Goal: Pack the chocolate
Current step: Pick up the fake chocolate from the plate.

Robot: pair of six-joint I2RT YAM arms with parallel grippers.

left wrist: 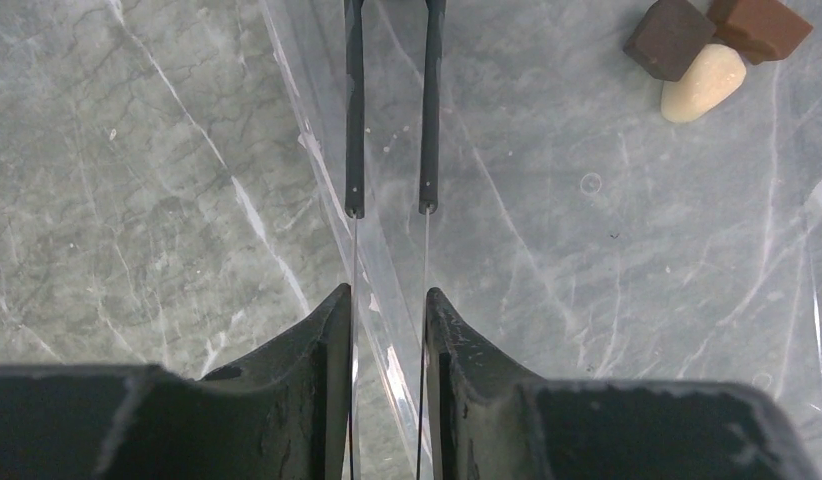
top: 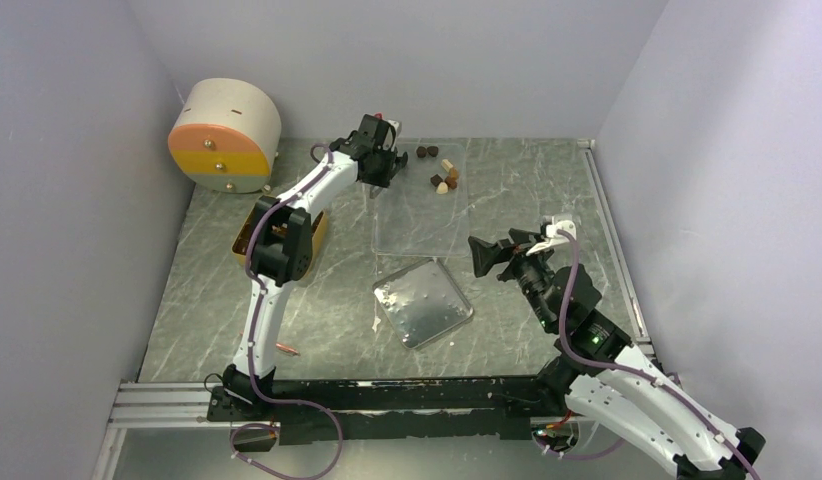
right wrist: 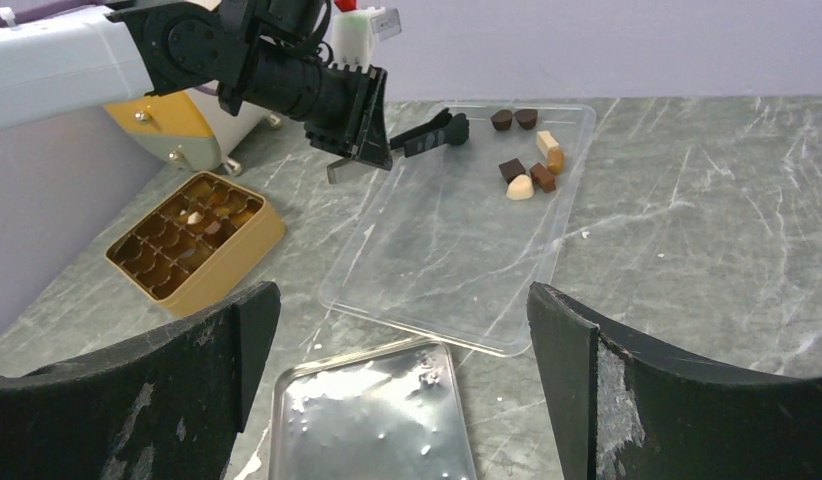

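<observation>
Packing stage: by my read you're mid-job. Some cells of the gold box point(right wrist: 227, 265) hold pieces, others look empty, and a cluster of choc point(right wrist: 532, 160) sits loose on the clear tray point(right wrist: 437, 250).
L gripper point(left wrist: 389, 300): out at the clear tray's left edge, toward its far end. Jaws a narrow slit apart, not shut, w/ no choc btwn them. The tray's rim runs diagonally thru the gap; you can't tell whether the pads touch it.
R gripper point(right wrist: 399, 300): jaws spread wide, holding nothing. It hovers over the near part of the table, near the metal tray point(right wrist: 367, 420) and well apart from the choc.
Choc on tray: approx seven pieces near the far-right corner, apart from the L gripper. Two dark rounded ones sit at the back. Nearer are a cream block, a tan piece, a dark cube, a mid-brown block and a cream rounded piece; the last three touch.
Choc in box: a few dark pieces and one pale one; count unclear.
Next move, as I judge it: you need one piece picked singly. Shift the L jaws right to the cluster, open wider than a piece, and come down on an outlier so neighbours aren't knocked.
Handling: small, smooth pieces, likely to slip on slick plastic.
</observation>
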